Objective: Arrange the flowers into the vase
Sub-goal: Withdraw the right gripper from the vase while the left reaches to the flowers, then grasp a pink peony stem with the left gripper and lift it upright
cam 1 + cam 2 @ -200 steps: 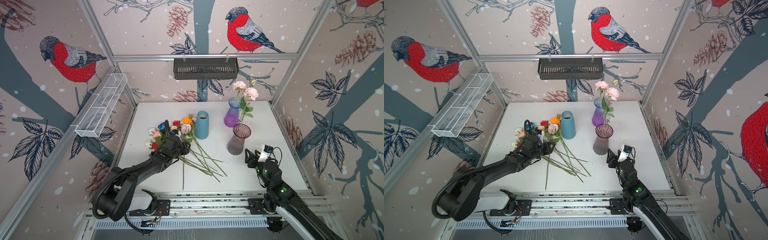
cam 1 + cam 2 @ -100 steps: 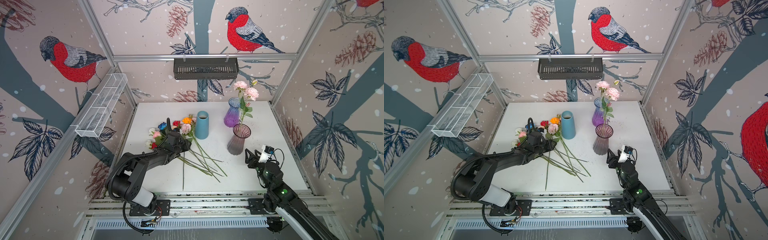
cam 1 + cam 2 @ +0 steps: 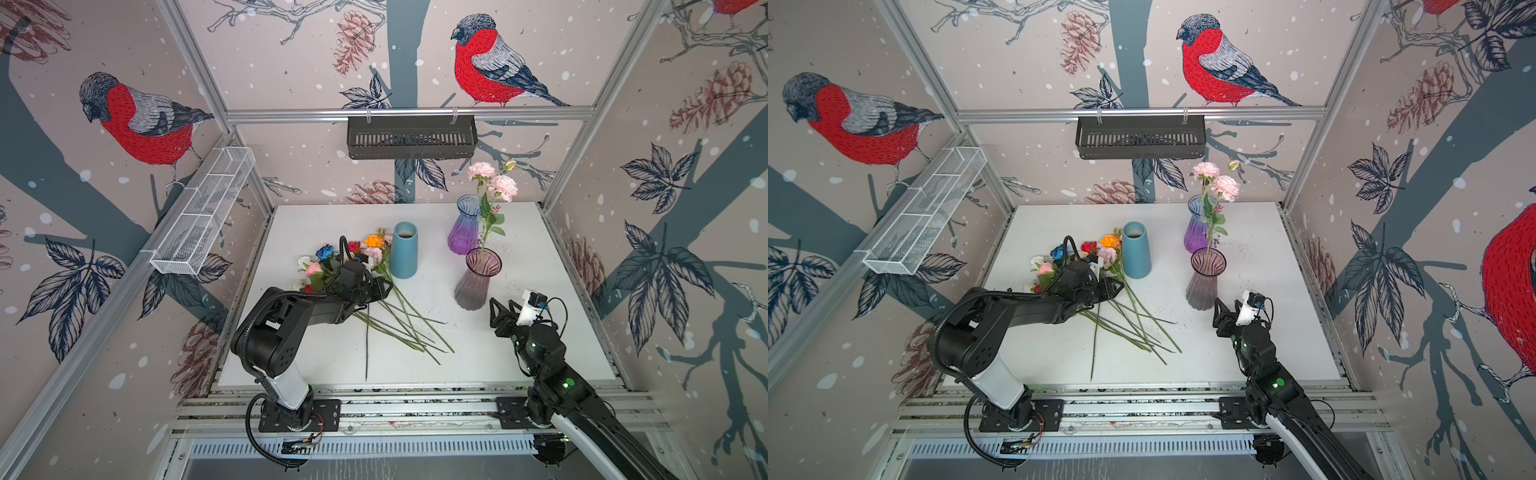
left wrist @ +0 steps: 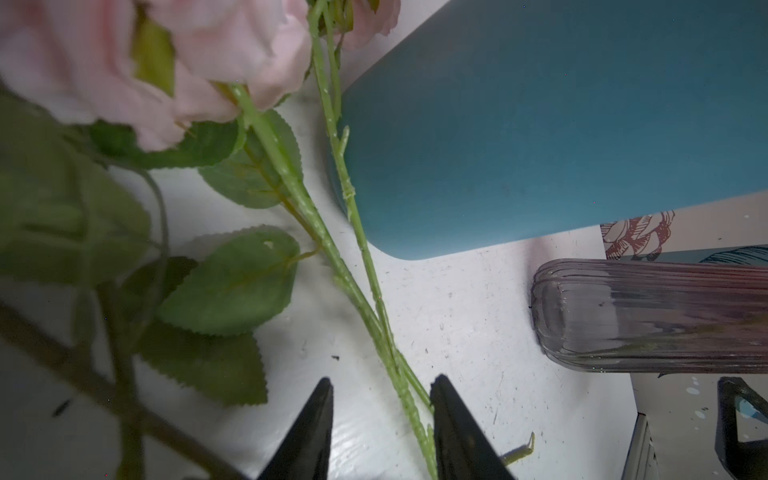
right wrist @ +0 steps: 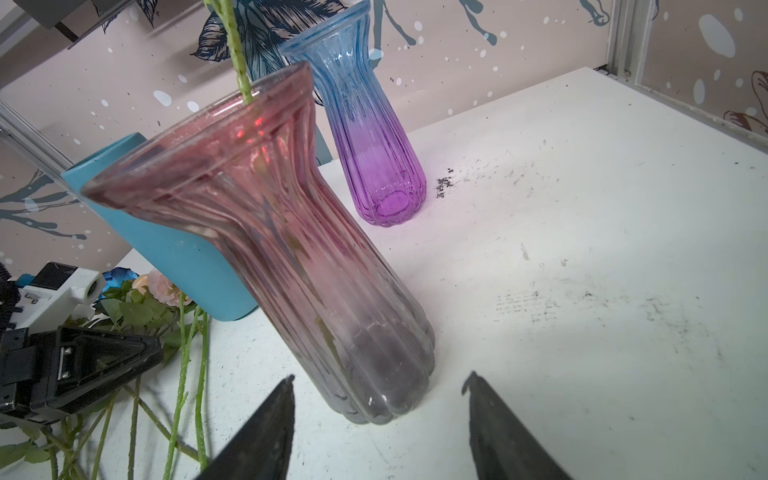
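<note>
I'm straddling two stems (image 4: 360,291) of the flowers (image 3: 371,252) lying by the blue vase (image 3: 404,251), left claw (image 4: 384,379) spread. I'm wanting one pinched, so I'm shifting sideways. Right claw (image 5: 380,377) is hovering spread beside the pink vase (image 5: 291,232).

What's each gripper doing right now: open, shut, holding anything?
Left gripper: open, astride two green flower stems, not clamped.
Right gripper: open, empty, facing the pink-grey glass vase.

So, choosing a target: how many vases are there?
3: teal vase beside the flowers, purple glass vase farther back, pink-grey glass vase in front of it. None looks hidden.
</note>
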Motion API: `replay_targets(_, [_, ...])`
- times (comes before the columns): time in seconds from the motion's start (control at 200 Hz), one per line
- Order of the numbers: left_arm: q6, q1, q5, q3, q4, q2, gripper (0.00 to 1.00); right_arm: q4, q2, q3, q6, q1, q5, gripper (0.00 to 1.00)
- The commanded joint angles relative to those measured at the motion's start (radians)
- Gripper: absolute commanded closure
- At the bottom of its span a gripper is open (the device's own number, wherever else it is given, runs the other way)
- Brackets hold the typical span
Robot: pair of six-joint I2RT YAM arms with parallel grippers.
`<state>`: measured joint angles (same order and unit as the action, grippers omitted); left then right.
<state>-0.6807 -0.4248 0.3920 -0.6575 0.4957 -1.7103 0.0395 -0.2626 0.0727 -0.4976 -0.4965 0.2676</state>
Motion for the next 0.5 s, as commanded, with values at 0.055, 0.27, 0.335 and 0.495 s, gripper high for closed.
replay_targets(0.055, [-0.033, 0.003, 0.044, -0.007, 0.115, -0.04, 0.6, 0.037, -0.001, -0.002, 0.004, -0.003, -0.002, 0.34])
replay_targets(0.27, [-0.072, 0.019, 0.086, -0.007, 0.213, -0.106, 0.66, 0.037, -0.001, 0.001, 0.005, -0.004, -0.007, 0.33])
replay_targets(0.335, [-0.078, 0.023, 0.093, -0.007, 0.231, -0.122, 0.67, 0.037, -0.001, 0.001, 0.005, -0.004, -0.007, 0.33])
replay_targets(0.495, [-0.093, 0.026, 0.105, -0.008, 0.268, -0.144, 0.76, 0.037, 0.001, 0.001, 0.007, -0.005, -0.007, 0.34])
